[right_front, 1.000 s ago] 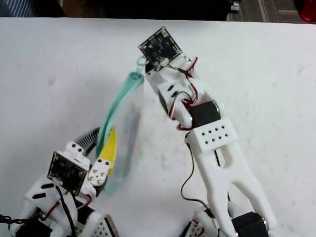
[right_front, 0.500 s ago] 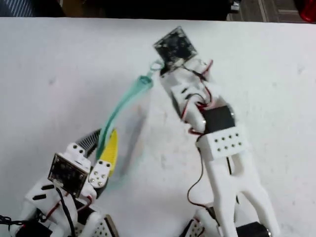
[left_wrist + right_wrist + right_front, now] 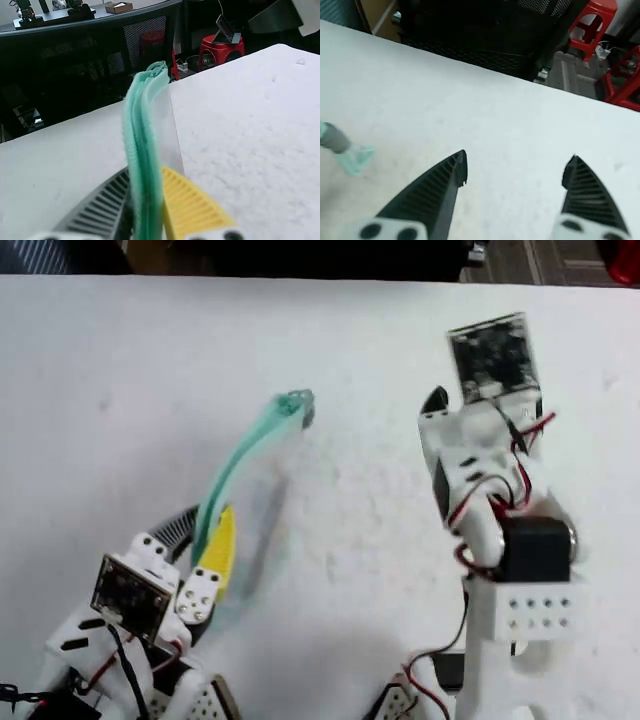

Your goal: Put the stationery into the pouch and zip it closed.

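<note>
- The white tabletop [image 3: 120,360] carries both arms and the pouch.
- The pouch [image 3: 232,465], teal zip edge uppermost, stretches from 7 o'clock toward the centre.
- The left gripper [image 3: 203,532], at 7 o'clock, is clamped on the pouch's near end.
- The right gripper [image 3: 517,165], at 2 o'clock, gapes empty, apart from the pouch.
- The zip pull [image 3: 298,405] sits at the pouch's far tip.

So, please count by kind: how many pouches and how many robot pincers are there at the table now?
Pouch: 1
Pincers: 2, the left pincer shut on the pouch and the right pincer open
Total: 3
</note>
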